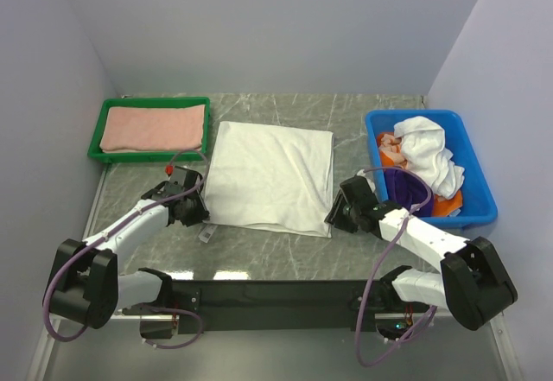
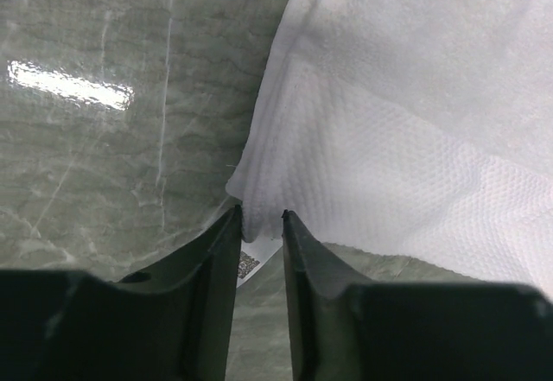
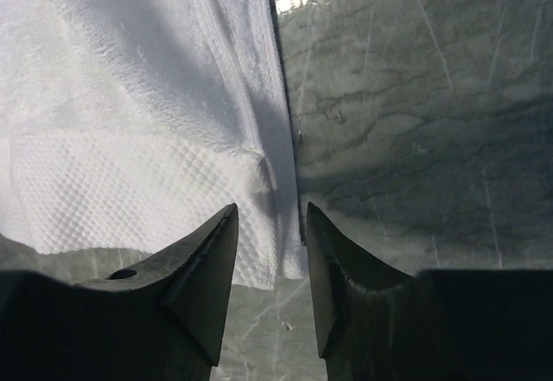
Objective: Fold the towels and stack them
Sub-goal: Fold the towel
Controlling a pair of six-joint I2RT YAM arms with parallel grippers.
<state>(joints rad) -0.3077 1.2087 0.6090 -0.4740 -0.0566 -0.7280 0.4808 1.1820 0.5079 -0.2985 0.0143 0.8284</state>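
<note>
Nearest, left gripper [image 1: 194, 212] at 8 o'clock of white towel [image 1: 272, 176], right gripper [image 1: 339, 217] at 4; pink towel [image 1: 153, 127] in tray [image 1: 97, 132] at 10, heaped towels [image 1: 425, 152] in bin [image 1: 478, 178] at 2. Left wrist: fingers [image 2: 216, 269] narrowly flanking corner, grip unclear. Right wrist: fingers [image 3: 203, 269] apart, straddling edge.

Plenty of room at 6 o'clock of the white towel [image 1: 270, 176], just bare table [image 1: 276, 260] there. Green tray [image 1: 151, 130] sits tight at 10 o'clock, and the blue bin [image 1: 478, 193] with its heaped towels [image 1: 425, 152] blocks 3 o'clock. Only a slim strip of table between bin and towel.
</note>
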